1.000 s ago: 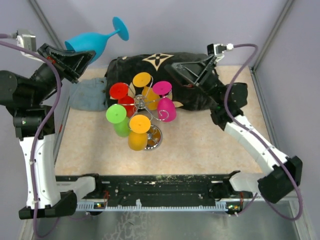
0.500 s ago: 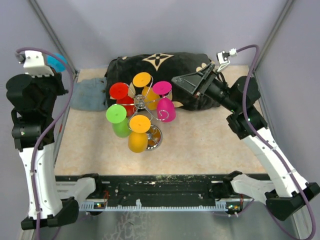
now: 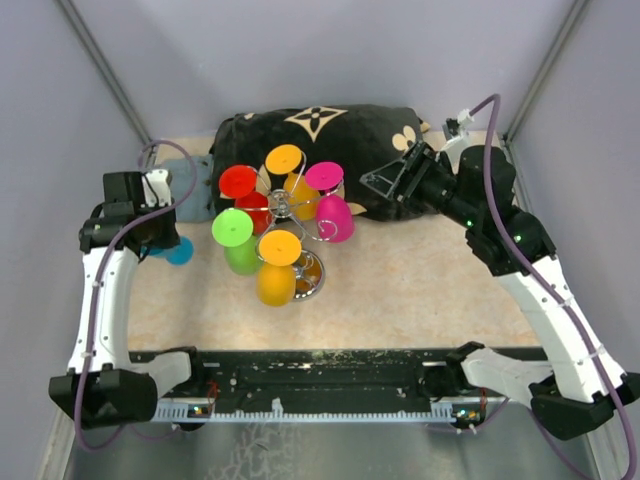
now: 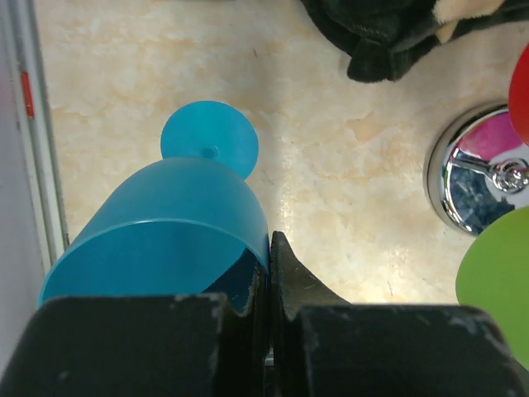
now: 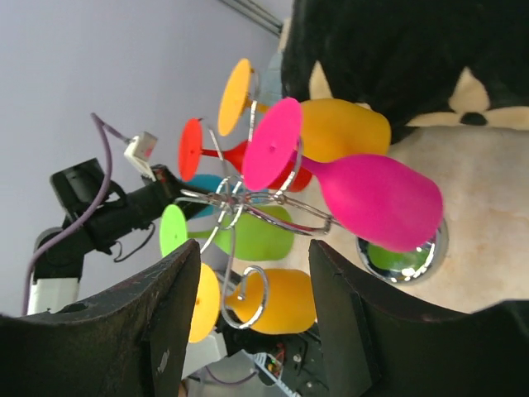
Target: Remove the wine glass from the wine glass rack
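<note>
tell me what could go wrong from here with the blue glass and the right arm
1. The left hand pinches only the rim of the blue wine glass, which is tilted with its foot close to the table. If it is let go like this, it may tip over and roll.
2. The right hand is open, close to the pink glass on the wine glass rack. A small drift forward could knock that glass or shake the others loose.

Six wine glasses (image 3: 336, 219), one rack (image 3: 308, 273), one cushion (image 3: 340, 135), one cloth (image 3: 199, 184)
</note>
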`<state>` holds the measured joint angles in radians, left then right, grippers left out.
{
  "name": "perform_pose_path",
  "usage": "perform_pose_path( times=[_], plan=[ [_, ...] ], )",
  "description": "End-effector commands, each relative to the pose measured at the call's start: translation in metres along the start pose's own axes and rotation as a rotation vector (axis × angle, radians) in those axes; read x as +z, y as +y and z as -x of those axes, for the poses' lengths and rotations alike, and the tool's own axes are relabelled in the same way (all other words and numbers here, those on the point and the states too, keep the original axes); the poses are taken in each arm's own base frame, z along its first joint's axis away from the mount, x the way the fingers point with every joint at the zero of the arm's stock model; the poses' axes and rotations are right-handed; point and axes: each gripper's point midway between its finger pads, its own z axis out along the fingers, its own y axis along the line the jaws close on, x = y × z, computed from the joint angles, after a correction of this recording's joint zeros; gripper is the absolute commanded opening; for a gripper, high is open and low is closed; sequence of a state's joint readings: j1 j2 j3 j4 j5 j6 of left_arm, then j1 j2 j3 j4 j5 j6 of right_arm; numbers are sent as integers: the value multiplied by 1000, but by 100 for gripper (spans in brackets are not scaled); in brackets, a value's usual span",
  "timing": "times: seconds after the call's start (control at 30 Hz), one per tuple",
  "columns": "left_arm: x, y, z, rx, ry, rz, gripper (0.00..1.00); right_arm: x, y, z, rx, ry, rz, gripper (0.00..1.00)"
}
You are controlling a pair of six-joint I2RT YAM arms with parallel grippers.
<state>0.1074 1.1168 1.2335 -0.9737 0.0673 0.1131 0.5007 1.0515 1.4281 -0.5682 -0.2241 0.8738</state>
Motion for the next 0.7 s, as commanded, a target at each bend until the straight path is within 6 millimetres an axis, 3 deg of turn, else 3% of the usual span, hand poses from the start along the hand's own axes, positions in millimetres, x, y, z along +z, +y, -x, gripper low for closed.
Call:
perform_pose_path(
  times=[0.0, 0.17, 0.43, 0.67],
  plan=[
    [8, -10, -4, 8, -5, -65, 0, -21, -11, 2, -31, -41, -60, 55],
    [31, -10, -4, -4, -8, -82, 0, -28, -15, 1, -32, -55, -80, 55],
    [69, 10, -13, 7, 37, -28, 0, -22, -17, 0, -18, -41, -87, 55],
    [84, 18, -20, 16, 111, -37, 2, -17, -16, 1, -10, -38, -83, 55]
  ],
)
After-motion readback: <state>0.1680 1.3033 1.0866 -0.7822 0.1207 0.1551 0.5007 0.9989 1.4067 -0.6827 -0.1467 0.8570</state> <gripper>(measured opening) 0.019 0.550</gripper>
